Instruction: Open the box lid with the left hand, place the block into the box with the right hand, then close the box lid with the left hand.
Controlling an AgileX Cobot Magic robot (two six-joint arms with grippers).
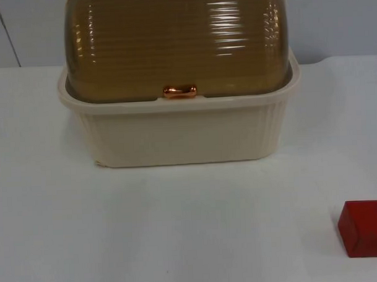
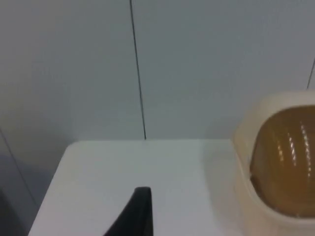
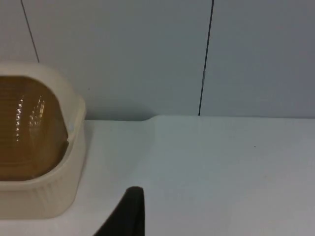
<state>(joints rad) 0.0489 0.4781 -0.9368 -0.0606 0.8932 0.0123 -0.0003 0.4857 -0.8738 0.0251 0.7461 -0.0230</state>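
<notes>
The box (image 1: 182, 132) is a cream plastic bin with ribbed walls, standing upright at the middle of the table's (image 1: 117, 230) far edge, against the partition wall. Its lid (image 1: 179, 45) is a domed, ribbed, translucent brown cover, shut down onto the cream rim, with a small shiny copper-coloured handle (image 1: 179, 91) at the middle of its front edge. The block (image 1: 365, 228) is a red cube resting flat near the table's near right corner, well apart from the box.
</notes>
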